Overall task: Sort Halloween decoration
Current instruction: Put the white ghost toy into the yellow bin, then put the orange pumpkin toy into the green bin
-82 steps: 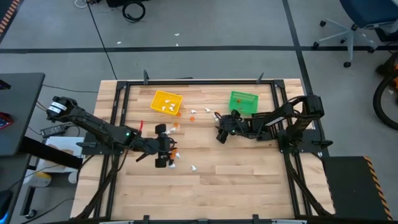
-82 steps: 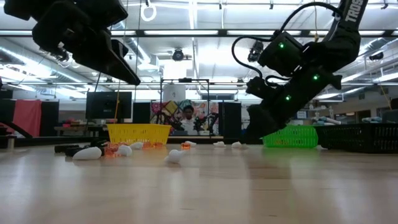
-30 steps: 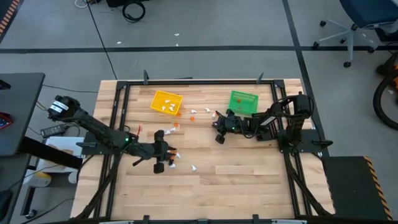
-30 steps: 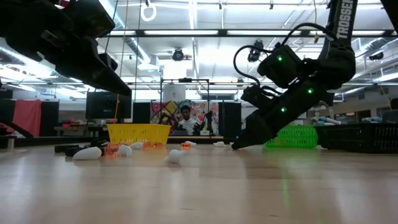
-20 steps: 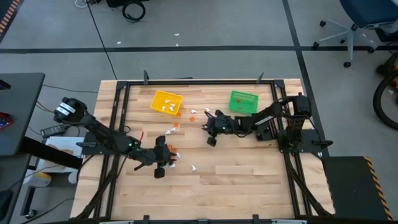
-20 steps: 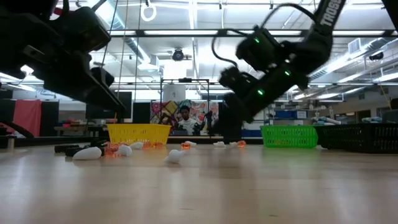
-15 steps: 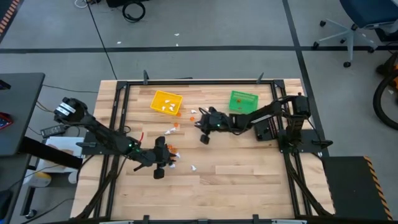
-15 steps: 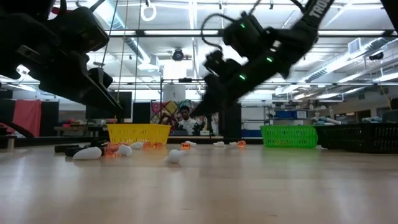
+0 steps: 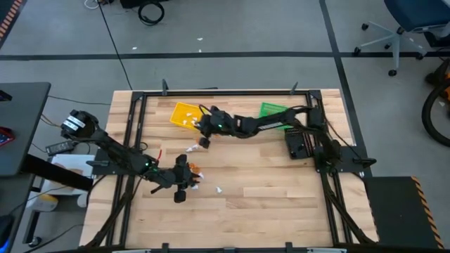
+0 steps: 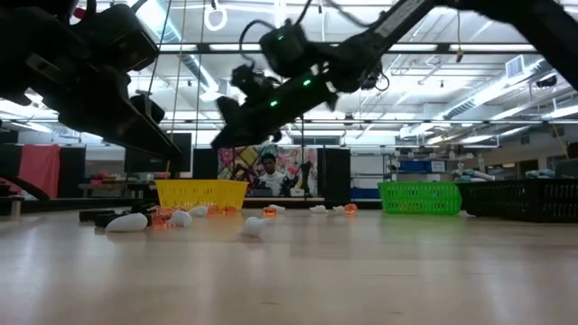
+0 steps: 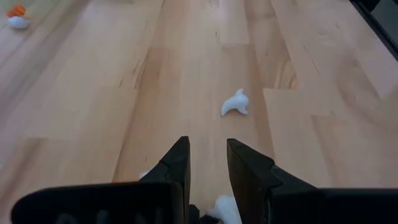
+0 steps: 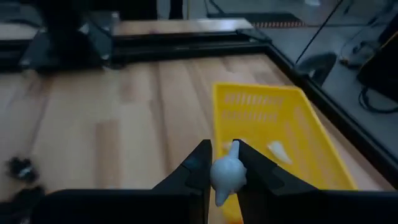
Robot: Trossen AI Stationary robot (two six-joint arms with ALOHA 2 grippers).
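Pale wood planks make up the bench (image 9: 267, 204), framed by a black rail and carrying two dark arms. The right arm reaches far across toward the yellow bin (image 9: 184, 112), which lies near the bench's far edge, with a green bin (image 9: 274, 110) further along that edge to the right. A few white pieces lie inside the yellow bin.

The right claw (image 12: 221, 163) hangs above the bench at the near edge of the yellow bin, its fingers clenched on a white ghost trinket (image 12: 225, 174), the small rounded figure pinched between the two dark tips.

The left claw (image 11: 207, 152) sits low over the bench nearer the front, left of centre, its fingers parted and gripping nothing. A white trinket (image 11: 236, 103) lies on the wood just ahead of it, and another white piece (image 11: 225, 208) shows close under the fingers.

More Halloween decoration (image 10: 181, 218) lies scattered on the bench: white and orange pieces in front of the yellow bin in the low view. A person (image 10: 267, 173) stands in the room beyond.
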